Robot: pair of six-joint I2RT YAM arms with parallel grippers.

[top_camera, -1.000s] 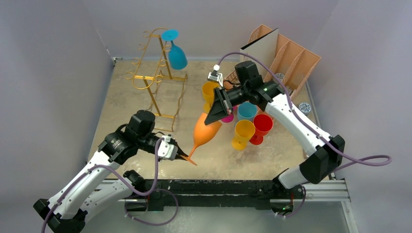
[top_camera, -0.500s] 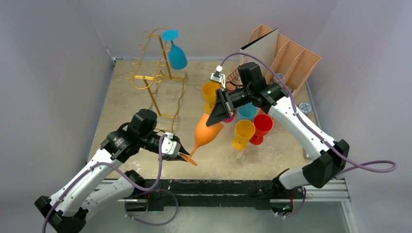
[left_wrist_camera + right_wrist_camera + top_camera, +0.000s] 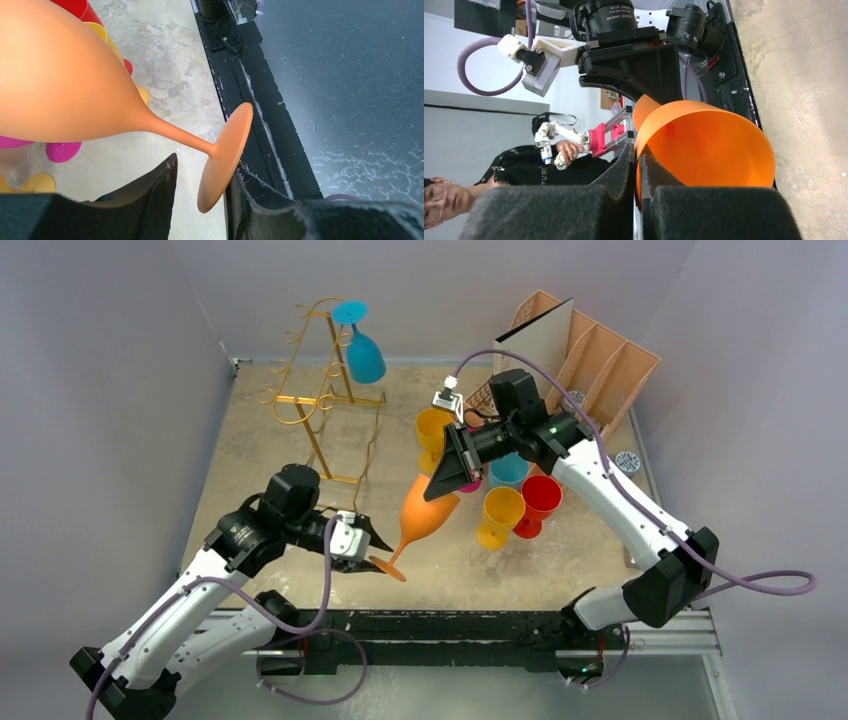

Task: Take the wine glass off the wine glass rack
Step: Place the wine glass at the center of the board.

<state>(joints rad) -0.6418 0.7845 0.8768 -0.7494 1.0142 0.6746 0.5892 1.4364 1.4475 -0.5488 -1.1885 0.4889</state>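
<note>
The orange wine glass [image 3: 65, 85] lies tilted, its bowl up-left of its foot. That foot sits between the left gripper's [image 3: 202, 167] 2 parted jaws. Red, yellow and magenta cups [image 3: 77, 7] peek from behind the bowl.

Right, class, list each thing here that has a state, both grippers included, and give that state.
orange wine glass: off the wine glass rack, tilted, held by its rim.
blue wine glass: hanging upside down on the wine glass rack.
left gripper: open, fingers either side of the orange wine glass's foot.
right gripper: shut on the orange wine glass's rim.
red glass: standing upright.
yellow glass: standing upright.
</note>
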